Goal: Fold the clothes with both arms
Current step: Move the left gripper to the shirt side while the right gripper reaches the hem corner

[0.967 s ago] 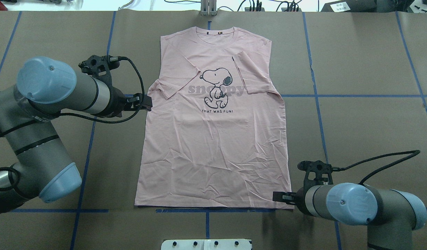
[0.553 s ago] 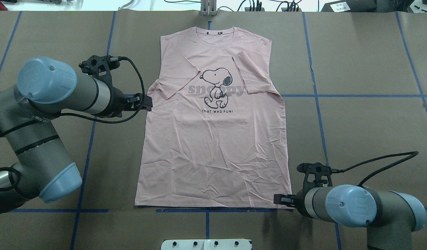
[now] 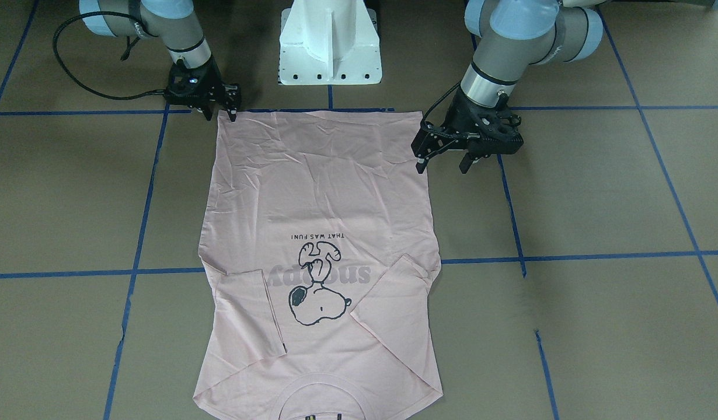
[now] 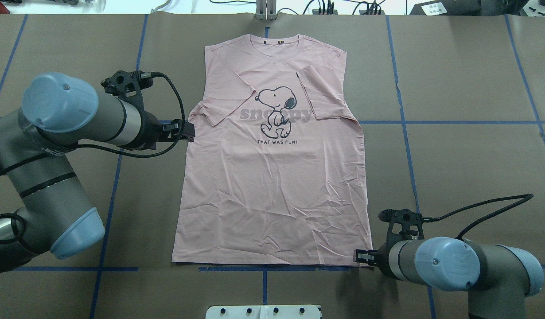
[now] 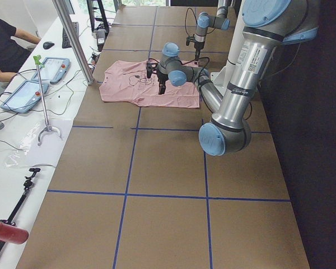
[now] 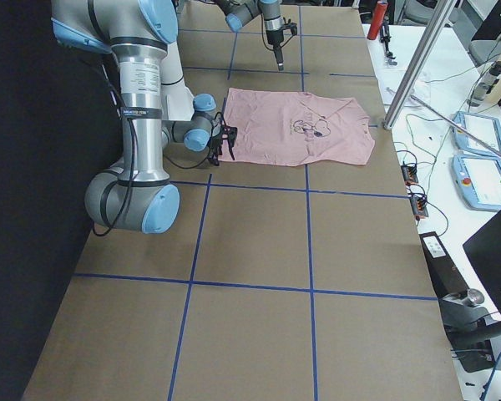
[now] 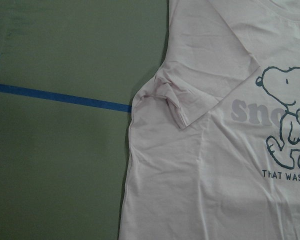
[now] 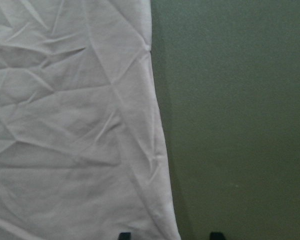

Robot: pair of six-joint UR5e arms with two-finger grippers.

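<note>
- The right gripper (image 3: 220,115) is standing at the near hem corner of the T-shirt (image 4: 272,190). Its jaws are standing apart and are gripping nothing.
- In the right wrist view its two fingertips (image 8: 124,236) are showing at the bottom edge. One is hanging over the pink cloth and the other over the bare table (image 8: 240,100). The shirt's side edge is running between them. I cannot tell whether the tips are touching the surface.
- Beyond these fingers the T-shirt is lying flat on the brown paper, print side up. Many small creases are crossing its lower half.
- Farther along, the left gripper (image 3: 442,169) is hanging above the table, pointing down, just beside the shirt's opposite side edge. Its fingers are spread wide and are holding nothing.
- In the left wrist view, a blue tape line (image 7: 60,95) is meeting the shirt's edge. At that place a sleeve (image 7: 190,90) is lying folded inward on the chest.
- The other sleeve (image 4: 323,95) is also lying folded inward. It is on the right gripper's side, far ahead of its fingers.
- The dog print (image 4: 277,110) is lying between the two folded sleeves, inward of the left fingers.
- The collar (image 4: 274,42) is lying farthest from both grippers, at the far end of the table.
</note>
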